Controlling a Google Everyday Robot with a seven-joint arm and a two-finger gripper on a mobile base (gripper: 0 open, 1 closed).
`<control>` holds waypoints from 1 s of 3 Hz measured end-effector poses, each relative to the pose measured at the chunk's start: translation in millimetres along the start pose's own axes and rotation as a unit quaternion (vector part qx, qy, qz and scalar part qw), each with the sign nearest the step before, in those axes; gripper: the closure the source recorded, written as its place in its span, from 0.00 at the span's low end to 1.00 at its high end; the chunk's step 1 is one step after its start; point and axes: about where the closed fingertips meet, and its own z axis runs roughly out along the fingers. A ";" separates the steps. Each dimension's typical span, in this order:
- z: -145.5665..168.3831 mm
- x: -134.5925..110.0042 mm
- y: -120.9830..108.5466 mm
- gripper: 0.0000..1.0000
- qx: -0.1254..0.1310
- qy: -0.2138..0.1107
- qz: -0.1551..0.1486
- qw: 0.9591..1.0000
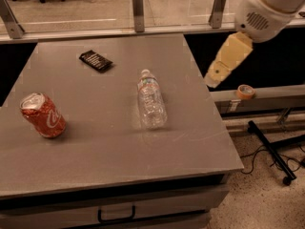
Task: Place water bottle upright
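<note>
Nudging the clear plastic water bottle (151,101) lying flat could roll it off the grey bench (95,147); the tan gripper (213,81) hangs just past the right edge, and it is holding nothing.

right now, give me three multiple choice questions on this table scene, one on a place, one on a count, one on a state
1. Where is the gripper?
A. over the soda can
B. past the right edge of the table, touching nothing on it
C. clamped on the water bottle

2. How many things lie on the table?
A. two
B. five
C. three

3. How is the water bottle?
A. lying on its side, cap on
B. standing upright
C. lying on its side, cap off

Answers:
1 B: the gripper hangs beyond the right edge, up from the orange tape roll.
2 C: the soda can, the water bottle and a dark packet.
3 A: it lies flat with its white cap toward the far edge.
</note>
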 end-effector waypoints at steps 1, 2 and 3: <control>2.2 -6.4 0.5 0.00 0.002 0.000 0.043 0.999; 13.5 -17.9 6.6 0.00 -0.024 0.000 0.070 0.997; 44.7 -39.0 22.3 0.00 -0.066 -0.001 0.125 0.990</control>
